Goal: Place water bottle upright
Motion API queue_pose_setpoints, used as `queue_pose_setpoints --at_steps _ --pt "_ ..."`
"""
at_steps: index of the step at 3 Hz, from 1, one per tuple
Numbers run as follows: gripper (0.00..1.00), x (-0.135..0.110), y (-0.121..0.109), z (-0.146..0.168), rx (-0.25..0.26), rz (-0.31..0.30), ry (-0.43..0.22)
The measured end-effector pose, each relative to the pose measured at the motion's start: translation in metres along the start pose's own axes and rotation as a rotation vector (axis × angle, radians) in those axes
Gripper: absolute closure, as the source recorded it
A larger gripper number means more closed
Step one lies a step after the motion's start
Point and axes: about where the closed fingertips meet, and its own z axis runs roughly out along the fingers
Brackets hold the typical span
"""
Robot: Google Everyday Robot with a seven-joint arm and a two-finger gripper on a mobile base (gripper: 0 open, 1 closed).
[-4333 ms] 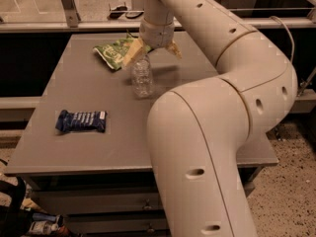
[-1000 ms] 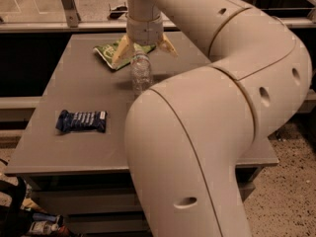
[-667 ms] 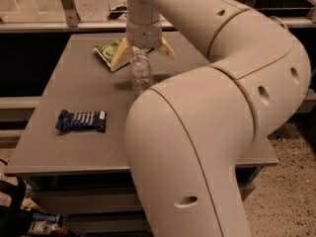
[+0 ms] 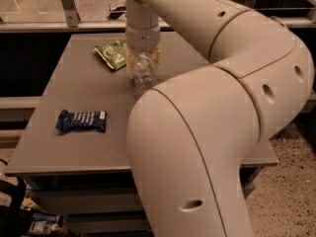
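Note:
The water bottle, small, clear and ribbed, stands upright on the grey table near its back middle. My gripper comes straight down over it. Its yellowish fingers sit close against both sides of the bottle's upper half, closing on it. The bottle's cap and label are hidden by the gripper's wrist. The bottle's base rests on the table top.
A green snack bag lies just left of the bottle at the back. A dark blue packet lies on the left front of the table. My large arm covers the table's right half. A rail runs behind the table.
The fingers, spread wide on either side of the bottle before, have come down and closed in against it. The bottle has stayed upright in the same place.

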Motion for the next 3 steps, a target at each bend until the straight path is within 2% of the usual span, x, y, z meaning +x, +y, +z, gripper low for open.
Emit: queue_pose_setpoints --at_steps 2,3 --pt "0.95 -0.0040 0.0019 0.0046 -0.003 -0.001 -0.008" --pt "1.00 -0.0048 0.0024 0.0048 -0.004 -0.001 -0.010"
